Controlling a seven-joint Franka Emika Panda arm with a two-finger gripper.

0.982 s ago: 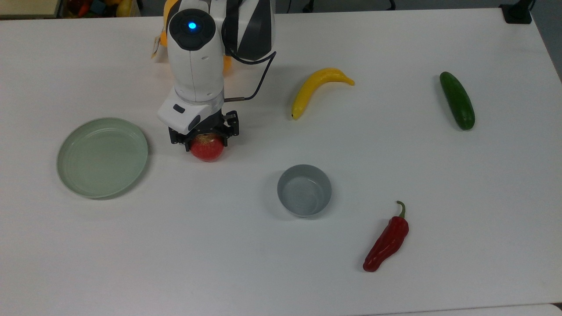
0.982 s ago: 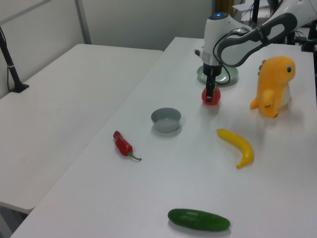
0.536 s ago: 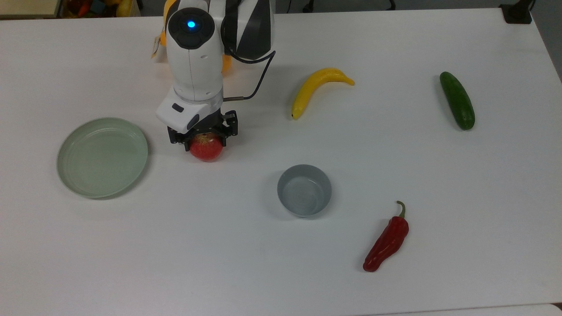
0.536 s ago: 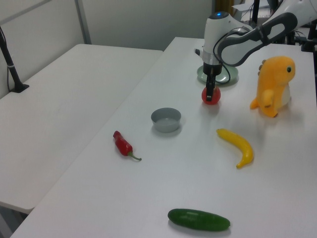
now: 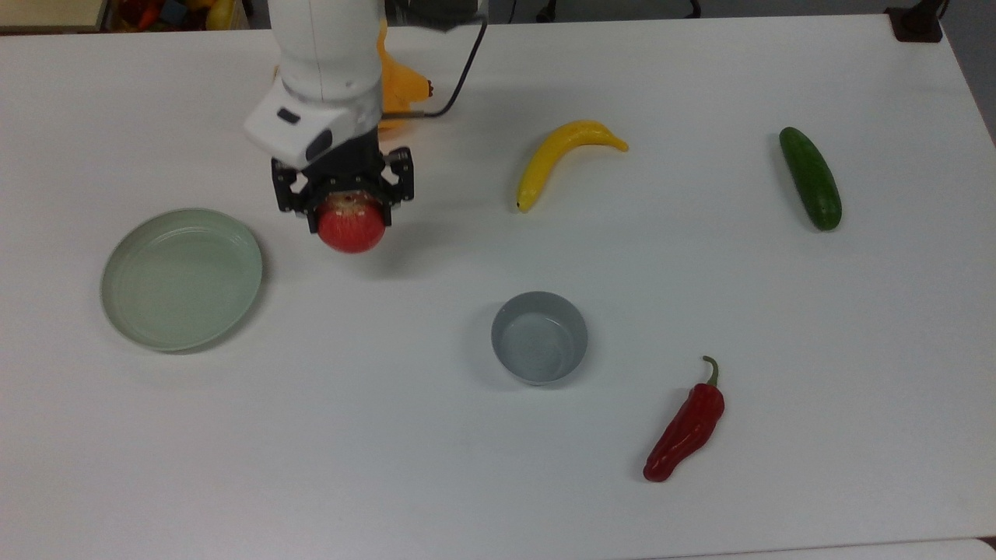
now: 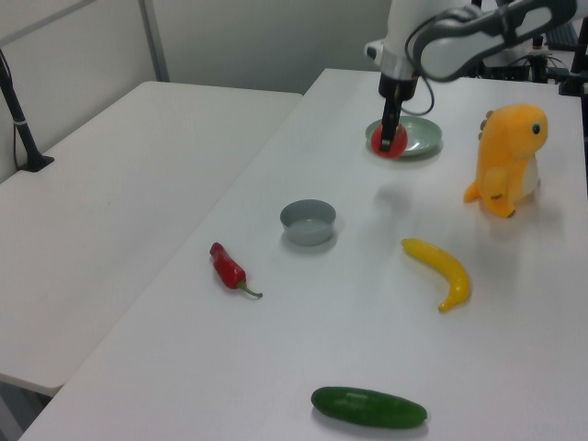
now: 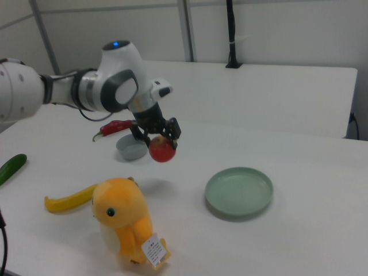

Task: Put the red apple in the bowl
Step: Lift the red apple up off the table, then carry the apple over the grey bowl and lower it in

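Gripper [image 5: 345,194] pinches the red apple [image 5: 351,224] from above, one finger on each flank, and the fruit hangs clear of the white table [image 5: 467,482]; its shadow lies on the surface below it in the right view. I judge the apple rigid, smooth and light (a round, glossy body that could roll or slip if the pinch sits off its widest girth), so I keep the hold across the middle, below the pale stem patch. The bowl [image 5: 539,337] stands empty, well apart from the apple, toward the top view's lower right. Its mouth looks only a little wider than the fruit, so I would centre over it before lowering. The path between the two is bare tabletop. The pale green plate [image 5: 181,278] lies to the top view's left of the apple, and the orange dinosaur toy [image 6: 507,158] stands behind the arm. The banana [image 5: 562,159] lies to the side of the route, and the chili pepper [image 5: 686,428] and cucumber [image 5: 810,178] beyond the bowl, off my line. Table edges are far from the route.
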